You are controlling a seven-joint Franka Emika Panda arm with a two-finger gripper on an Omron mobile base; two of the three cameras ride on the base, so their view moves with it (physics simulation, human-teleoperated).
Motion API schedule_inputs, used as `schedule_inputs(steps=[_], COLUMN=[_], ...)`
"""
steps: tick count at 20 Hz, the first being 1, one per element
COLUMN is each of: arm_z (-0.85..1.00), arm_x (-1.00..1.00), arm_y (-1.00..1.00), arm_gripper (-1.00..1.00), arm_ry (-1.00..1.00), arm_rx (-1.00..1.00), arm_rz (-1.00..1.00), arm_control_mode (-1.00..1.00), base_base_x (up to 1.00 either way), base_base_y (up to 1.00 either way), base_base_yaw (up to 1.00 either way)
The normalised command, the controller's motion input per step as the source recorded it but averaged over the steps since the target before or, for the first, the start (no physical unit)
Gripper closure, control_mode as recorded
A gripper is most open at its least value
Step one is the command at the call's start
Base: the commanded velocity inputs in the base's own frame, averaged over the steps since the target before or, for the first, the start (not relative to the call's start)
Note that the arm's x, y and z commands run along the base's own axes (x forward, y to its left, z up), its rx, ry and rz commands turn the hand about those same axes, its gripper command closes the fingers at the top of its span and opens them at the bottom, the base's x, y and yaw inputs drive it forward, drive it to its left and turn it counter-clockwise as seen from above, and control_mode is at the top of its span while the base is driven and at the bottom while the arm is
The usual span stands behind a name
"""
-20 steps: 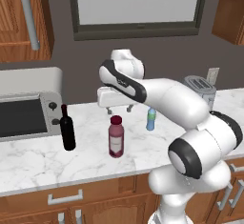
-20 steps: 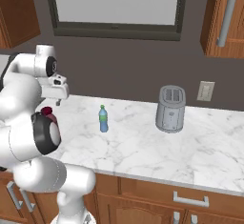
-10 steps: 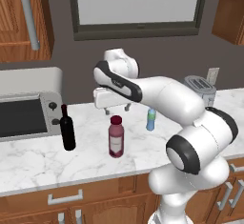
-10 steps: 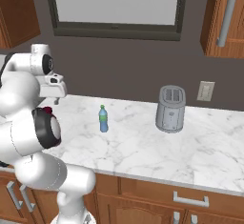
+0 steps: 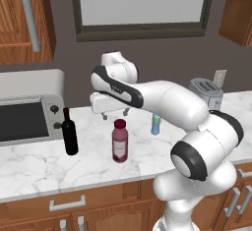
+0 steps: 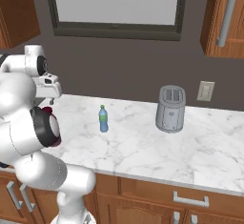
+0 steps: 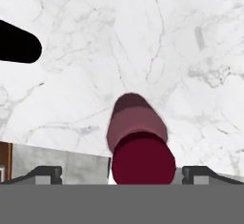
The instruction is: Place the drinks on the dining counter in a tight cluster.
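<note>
Three drinks stand on a marble wall counter [image 5: 34, 168]: a tall black wine bottle [image 5: 70, 132] with a red cap, a stout dark-red juice bottle [image 5: 119, 141] and a small blue water bottle [image 5: 156, 125]. My gripper [image 5: 115, 114] hangs open just above and slightly behind the juice bottle, pointing down. In the hand view the juice bottle's cap [image 7: 142, 157] sits between my fingertips [image 7: 47, 172], below them, with the wine bottle [image 7: 16, 45] at the left edge. The gripper [image 7: 124, 173] holds nothing. The water bottle [image 6: 103, 119] stands apart to the right. The dining counter is out of view.
A microwave [image 5: 24, 113] sits at the counter's left end, close to the wine bottle. A steel toaster [image 5: 205, 93] [image 6: 170, 109] stands at the back right near a wall outlet [image 6: 205, 91]. Wooden cabinets hang above both ends, and a window is behind the counter.
The hand has drifted a little to the left over the juice bottle as the arm swung. The jaws stayed open. The bottles have not moved.
</note>
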Motion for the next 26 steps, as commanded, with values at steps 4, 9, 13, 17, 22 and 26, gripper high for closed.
schedule_inputs(steps=[4, 9, 13, 17, 22, 26], arm_z=[-0.22, -0.07, 0.00, 0.00, 0.00, -0.05], arm_x=[0.00, 0.00, -0.01, -0.09, -0.01, 0.00], arm_y=[0.00, -0.04, -0.11, -0.13, -0.01, 0.00], arm_gripper=[-1.00, -1.00, -1.00, -1.00, -1.00, -1.00], arm_ry=[-0.08, -0.11, -0.03, 0.00, 0.00, 0.00], arm_rx=[0.00, 0.00, 0.00, 0.00, 0.00, 0.00], arm_rz=[0.00, 0.00, 0.00, 0.00, 0.00, 0.00], arm_control_mode=[-1.00, -1.00, -1.00, -1.00, -1.00, -1.00], base_base_x=[0.00, 0.00, 0.00, 0.00, 0.00, 0.00], base_base_y=[0.00, 0.00, 0.00, 0.00, 0.00, 0.00], base_base_yaw=[0.00, 0.00, 0.00, 0.00, 0.00, 0.00])
